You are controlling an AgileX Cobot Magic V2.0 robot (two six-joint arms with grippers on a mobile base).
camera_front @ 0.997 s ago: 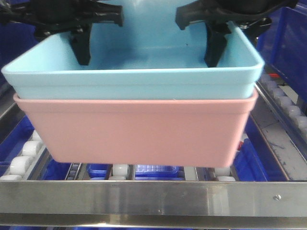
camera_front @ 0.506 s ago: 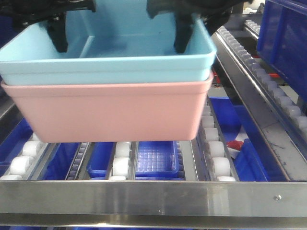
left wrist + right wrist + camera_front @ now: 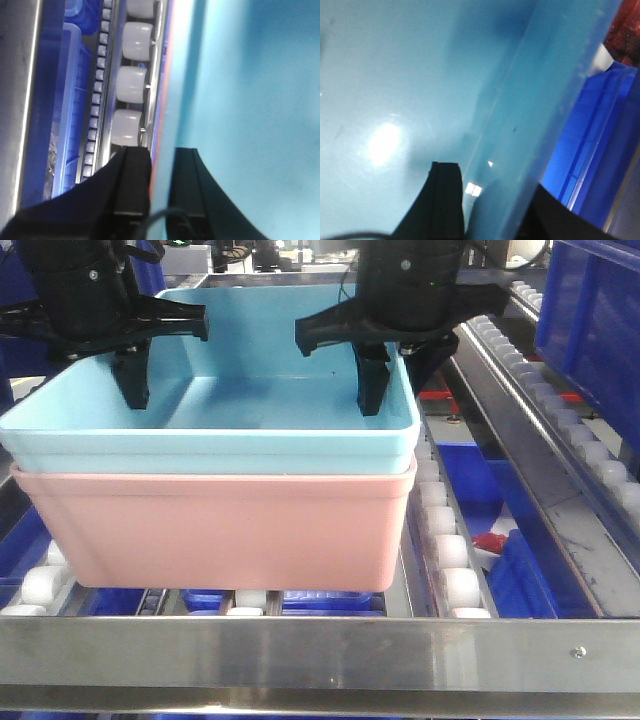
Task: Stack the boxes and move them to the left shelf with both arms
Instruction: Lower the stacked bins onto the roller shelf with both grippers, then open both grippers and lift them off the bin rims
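Note:
The light blue box (image 3: pixel 250 390) sits nested in the pink box (image 3: pixel 220 530), low over the left shelf's white rollers (image 3: pixel 445 550), just behind its steel front bar (image 3: pixel 320 655). I cannot tell whether the pink bottom touches the rollers. My left gripper (image 3: pixel 122 390) is shut on the stack's left wall, one finger inside and one outside. My right gripper (image 3: pixel 395 385) is shut on the right wall. In the left wrist view the gripper (image 3: pixel 160 152) pinches the pink and blue rims beside the rollers (image 3: pixel 135 85). In the right wrist view the gripper (image 3: pixel 492 177) clamps the blue wall (image 3: pixel 535 100).
A dark blue bin (image 3: pixel 590 320) stands at the right above a slanted roller rail (image 3: pixel 590 450). More dark blue bins (image 3: pixel 520 575) and a small red item (image 3: pixel 490 540) lie under the rollers. A dark blue bin (image 3: pixel 595 140) sits close outside the right wall.
Both arms have carried the stacked boxes left, farther back and lower over the rollers. Both grips are unchanged.

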